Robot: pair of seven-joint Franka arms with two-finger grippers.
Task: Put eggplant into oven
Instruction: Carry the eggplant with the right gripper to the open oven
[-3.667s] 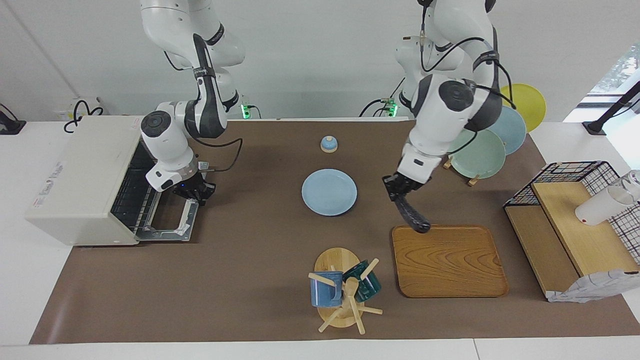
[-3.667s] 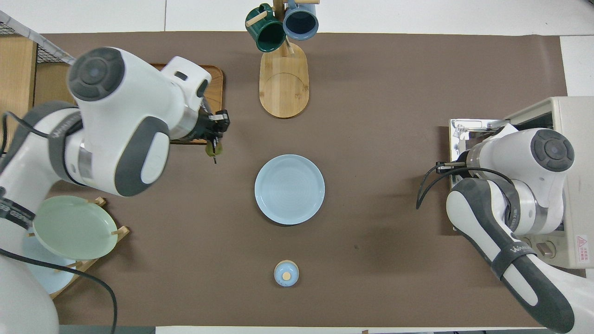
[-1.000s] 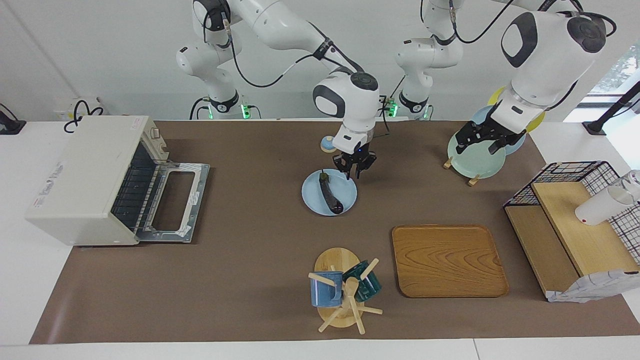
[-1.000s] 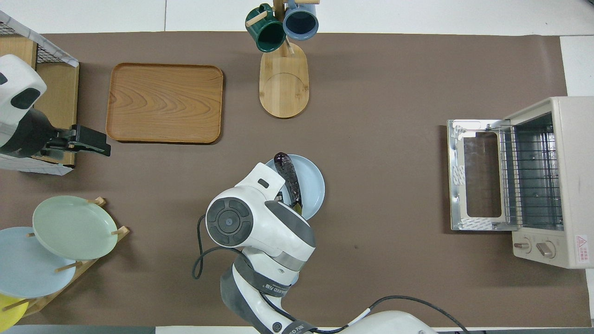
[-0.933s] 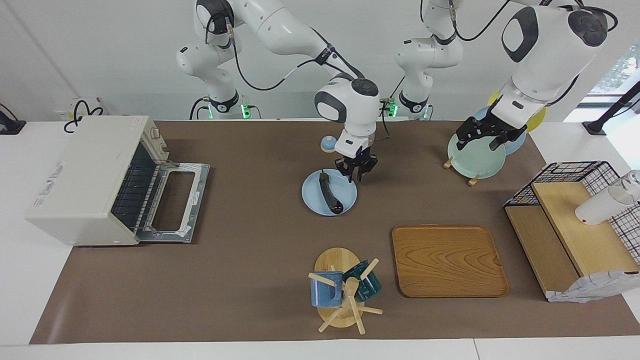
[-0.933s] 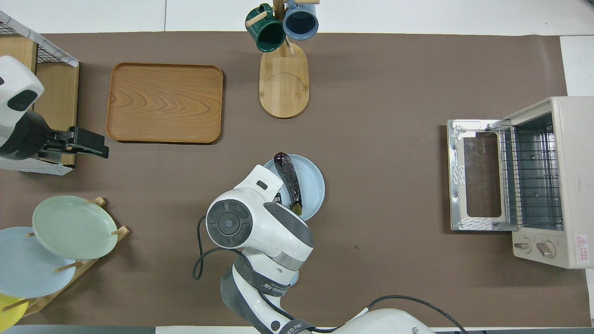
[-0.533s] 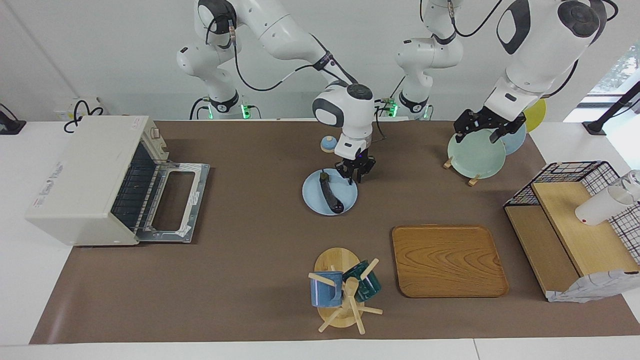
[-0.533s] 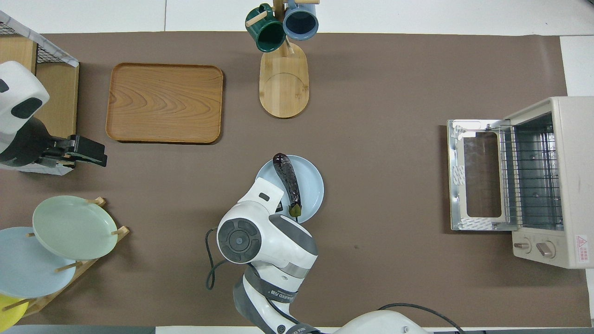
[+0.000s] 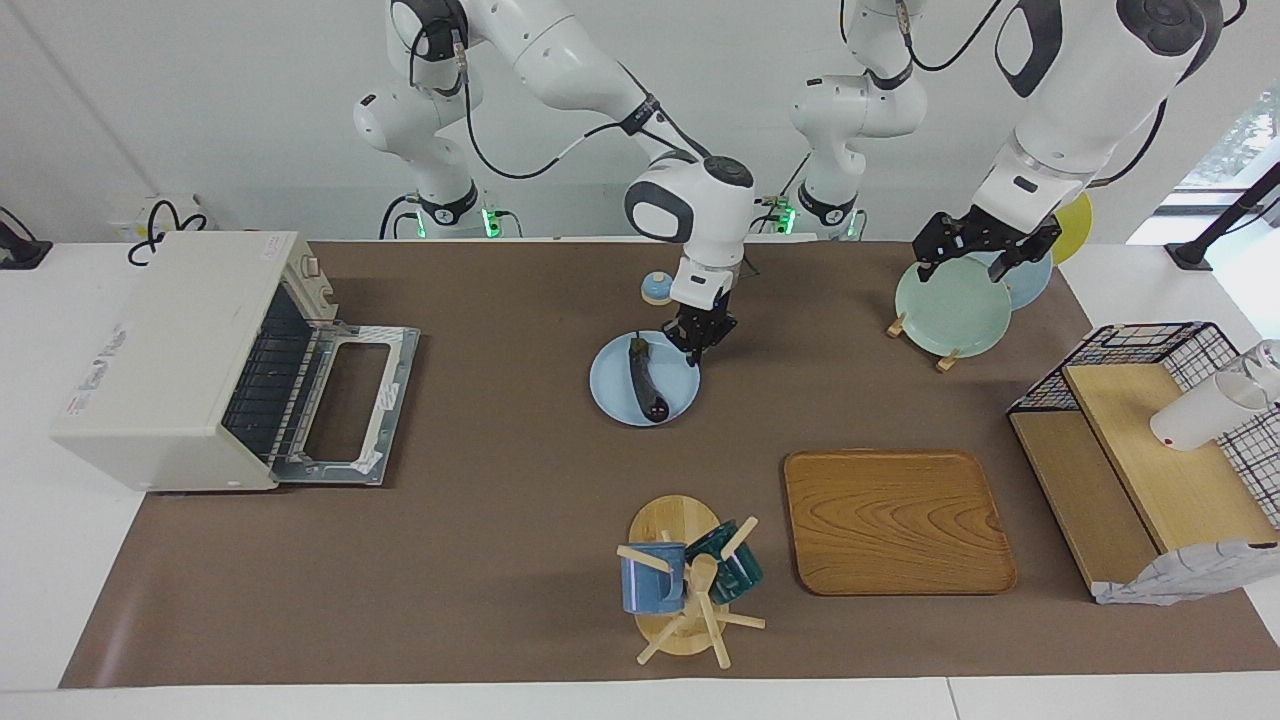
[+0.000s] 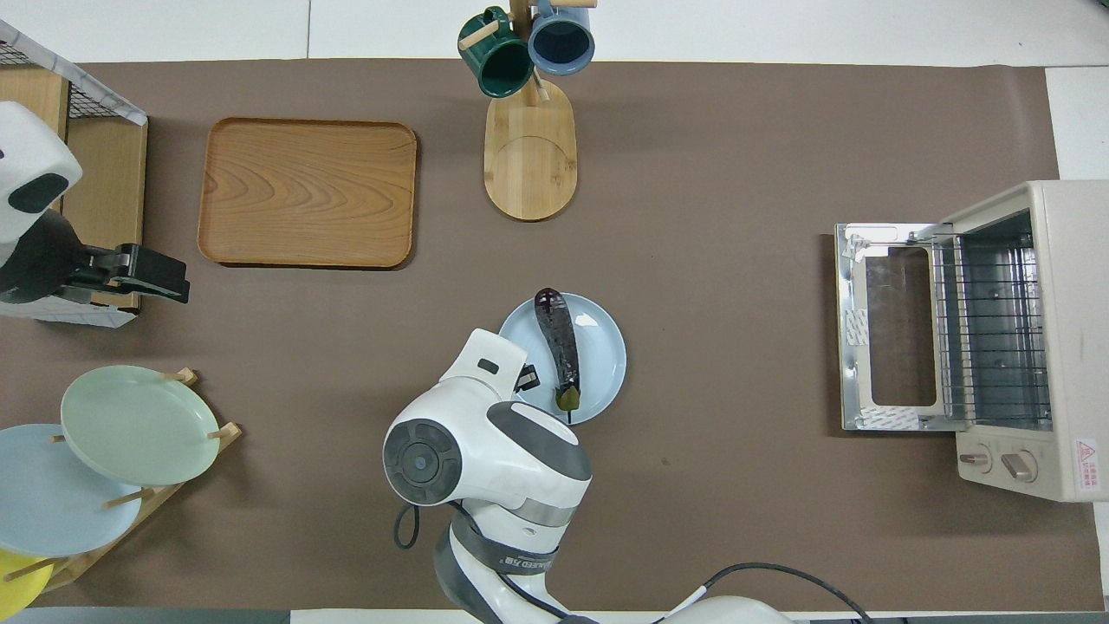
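Note:
The dark purple eggplant lies on a light blue plate in the middle of the table; it also shows in the overhead view. My right gripper is down at the plate's rim, on the side toward the left arm's end, with its fingers together on the rim. The off-white oven stands at the right arm's end of the table, its door dropped open and its wire rack showing. My left gripper is open and empty, up over the plate rack.
A plate rack with green, blue and yellow plates stands near the left arm's base. A small blue lidded pot sits nearer the robots than the blue plate. A wooden tray, a mug tree and a wire-and-wood rack lie farther out.
The left arm laid the eggplant on the plate and withdrew. The right gripper came from the oven, closed at the plate's rim, and plate and eggplant slid a little toward the oven.

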